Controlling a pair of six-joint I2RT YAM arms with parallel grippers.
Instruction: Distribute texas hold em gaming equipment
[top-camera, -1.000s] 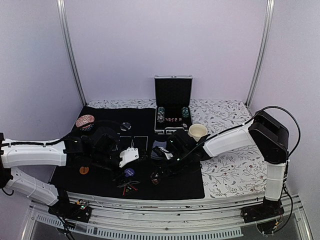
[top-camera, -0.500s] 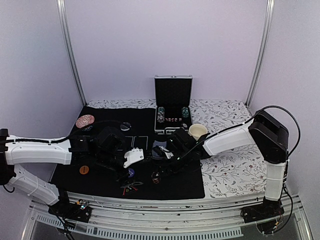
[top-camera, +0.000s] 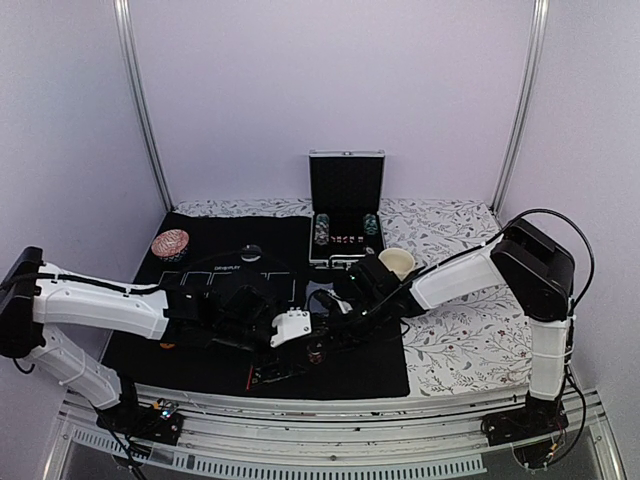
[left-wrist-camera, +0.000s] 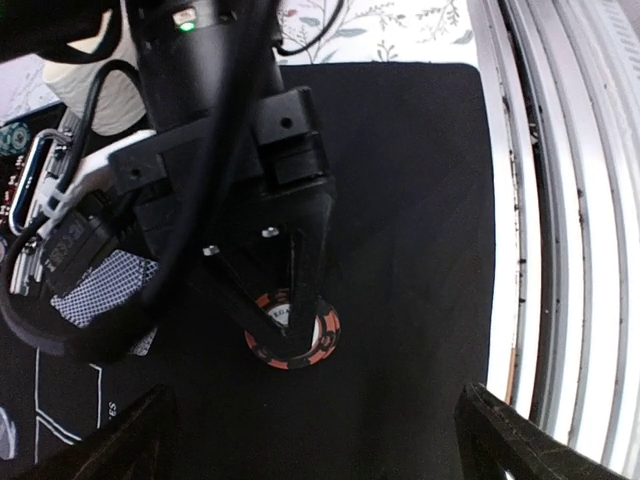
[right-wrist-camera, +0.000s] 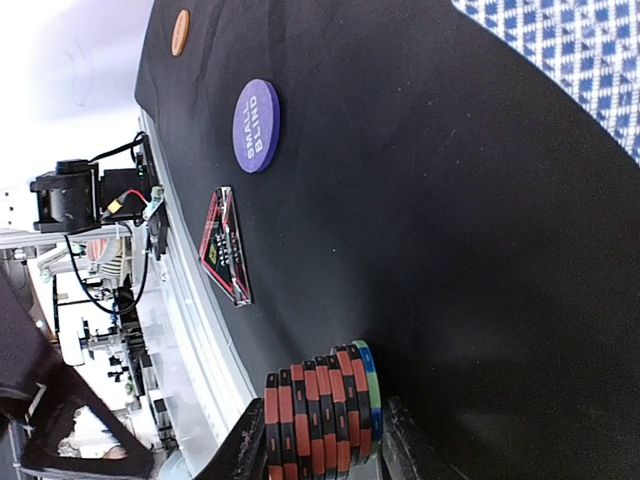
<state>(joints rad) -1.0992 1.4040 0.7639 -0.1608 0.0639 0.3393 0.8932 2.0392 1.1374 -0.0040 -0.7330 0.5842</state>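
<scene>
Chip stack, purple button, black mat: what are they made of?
Chip stack: likely moulded plastic or clay composite, matte; red-orange edges with dark inserts, one green-blue chip at the end.
Purple button: probably plastic; flat satin face with printed white lettering.
Black mat: looks like felt or cloth; dull, even surface with no glare.

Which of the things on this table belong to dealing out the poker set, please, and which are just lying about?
For the job: chip stack, purple button, orange button, playing cards, open case.
Just lying about: cream mug, flowered cloth.
</scene>
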